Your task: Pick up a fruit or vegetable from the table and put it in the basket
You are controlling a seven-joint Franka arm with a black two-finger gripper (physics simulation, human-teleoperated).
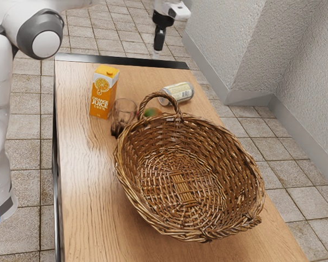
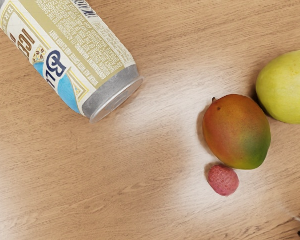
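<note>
The claw hangs high and apart from everything on the bench; I cannot tell how wide it stands, but I see nothing held in it. Down below it lie the mango, the little red fruit close beside that, and the yellow-green fruit, with the basket farther from the claw than they are. So the picking up, carrying and setting down all look left to do.

Bright light; sheen on the table at the exterior view's nine o'clock; white glare beside the can; soft shadow hugging the mango.
</note>
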